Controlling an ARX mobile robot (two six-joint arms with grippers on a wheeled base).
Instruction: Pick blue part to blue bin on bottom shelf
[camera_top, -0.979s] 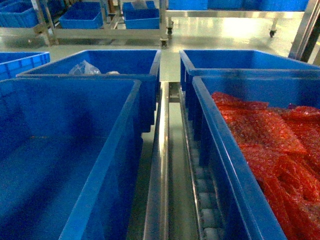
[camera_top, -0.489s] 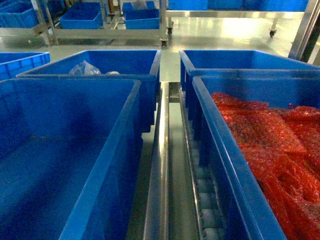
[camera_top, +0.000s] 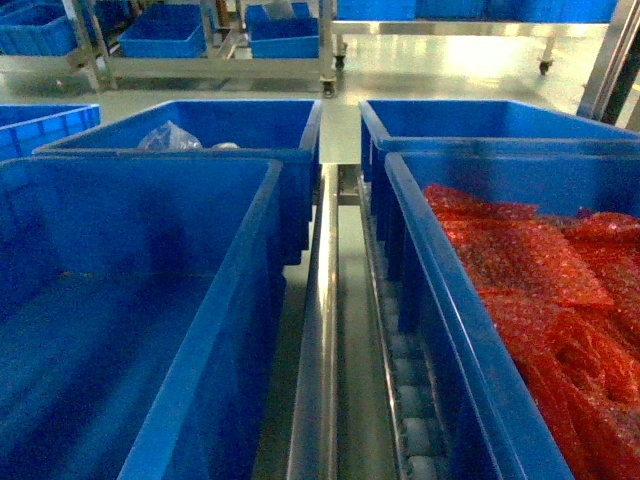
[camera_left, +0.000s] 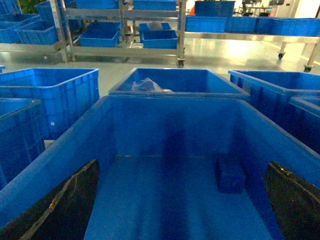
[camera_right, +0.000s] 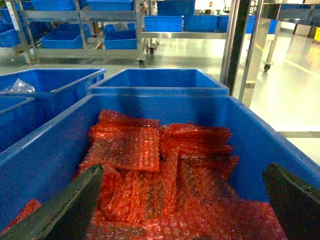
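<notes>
Blue part (camera_left: 230, 175) lies long axis front-to-back in blue bin (camera_left: 170, 107); both end effectors spread open.

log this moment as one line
left gripper: open over blue bin | blue part: inside | right gripper: open over red bubble wrap

Open-topped blue bin (camera_left: 165, 130), blue part (camera_left: 230, 175) inside

place: factory or warehouse floor | evidence: rows of blue bins (camera_top: 150, 300), steel roller rack (camera_top: 318, 330), wheeled shelving (camera_left: 125, 30), glossy floor (camera_right: 200, 50)
</notes>
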